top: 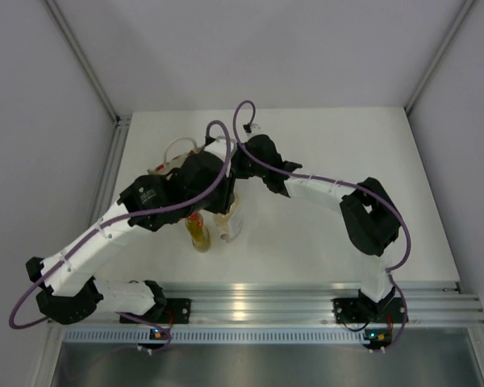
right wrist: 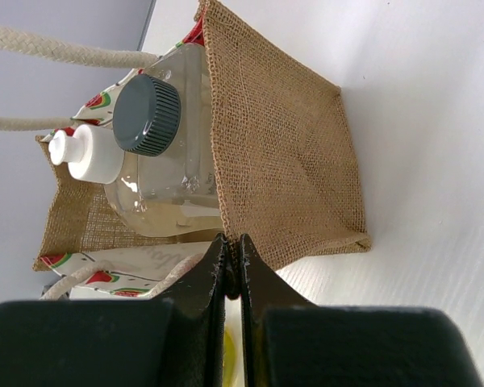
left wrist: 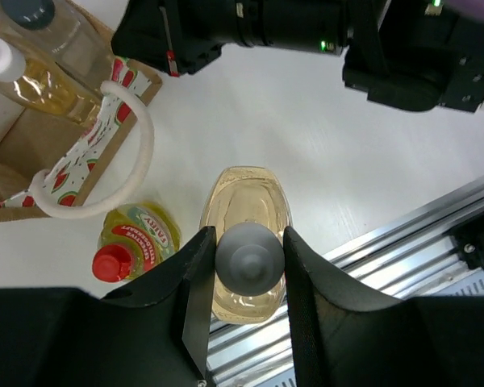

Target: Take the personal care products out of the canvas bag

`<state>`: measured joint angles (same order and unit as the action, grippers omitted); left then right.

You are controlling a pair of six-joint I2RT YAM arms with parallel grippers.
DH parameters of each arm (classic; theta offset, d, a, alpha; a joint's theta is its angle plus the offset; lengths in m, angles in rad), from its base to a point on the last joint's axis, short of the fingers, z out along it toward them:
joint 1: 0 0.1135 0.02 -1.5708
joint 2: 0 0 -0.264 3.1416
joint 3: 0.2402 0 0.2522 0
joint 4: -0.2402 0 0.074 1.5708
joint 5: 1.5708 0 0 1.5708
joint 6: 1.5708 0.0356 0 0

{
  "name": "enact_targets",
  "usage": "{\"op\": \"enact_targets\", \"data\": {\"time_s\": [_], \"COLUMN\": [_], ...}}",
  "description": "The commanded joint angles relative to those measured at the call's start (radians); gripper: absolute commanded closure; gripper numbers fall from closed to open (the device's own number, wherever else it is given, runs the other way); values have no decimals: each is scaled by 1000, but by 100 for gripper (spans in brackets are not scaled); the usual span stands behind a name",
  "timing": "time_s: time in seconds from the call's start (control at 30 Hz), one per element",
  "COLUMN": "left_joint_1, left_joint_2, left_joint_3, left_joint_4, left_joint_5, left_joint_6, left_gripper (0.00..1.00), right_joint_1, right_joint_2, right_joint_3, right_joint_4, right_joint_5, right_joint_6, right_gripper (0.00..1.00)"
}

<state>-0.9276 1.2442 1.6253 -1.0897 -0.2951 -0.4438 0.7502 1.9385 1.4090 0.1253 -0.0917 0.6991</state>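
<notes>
My left gripper [left wrist: 248, 248] is clamped on the rounded grey cap [left wrist: 250, 264] of a grey-capped bottle [left wrist: 246, 193], one finger on each side. The bottle hangs in the air, outside the bag. It is clear-walled with pale yellow liquid inside. On the table stands the yellow bottle [left wrist: 143, 232] with its red cap [left wrist: 110, 263], upright and also out of the bag.

My right gripper [right wrist: 234, 260] is pinched together on the top edge of the canvas bag [right wrist: 282, 161], with the coarse tan weave caught between the fingertips. Inside the bag are a clear bottle [right wrist: 169, 193] with a dark grey ribbed cap [right wrist: 148, 114] and, touching it, a white-capped bottle [right wrist: 87, 153]. The bag's rim carries a white band with red watermelon slices. A white rope handle [left wrist: 141, 137] loops out over the table.

From above, my two arms cover most of the bag, so only a handle and a corner of it show. The body of the white-capped bottle shows beside the clear one in my left wrist view.

The table [left wrist: 331, 145] is plain white, with an aluminium rail [left wrist: 403, 234] along its near edge. Pale grey walls [top: 306, 48] stand around it.
</notes>
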Motion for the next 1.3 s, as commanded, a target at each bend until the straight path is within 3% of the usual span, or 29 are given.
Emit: {"op": "enact_targets", "data": {"time_s": [0.0,0.17,0.37,0.6,1.27], "left_joint_1": [-102,-253,-373,-412,-462], "left_joint_2": [-66,-48,70,179,293], "left_joint_3": [-53,-142,-124,-111,-243], "left_joint_4": [240,358,379,410,602], "left_joint_5": [-182,-329,-436,-420,-435], "left_joint_6": [-51,-78,-127,-229,-289], "left_gripper": [100,100,100,100,100], "right_joint_1": [28,28,26,26,23], "right_joint_2": [7,4,0,4,27], "right_joint_3": [51,59,58,53,54], "right_joint_4": [-15,-19,-21,-21,-21], "right_joint_5": [-11,-14,-14,-14,-25], "right_joint_6": [-12,-10,-13,-10,-4], "right_gripper": [100,100,100,100,100]}}
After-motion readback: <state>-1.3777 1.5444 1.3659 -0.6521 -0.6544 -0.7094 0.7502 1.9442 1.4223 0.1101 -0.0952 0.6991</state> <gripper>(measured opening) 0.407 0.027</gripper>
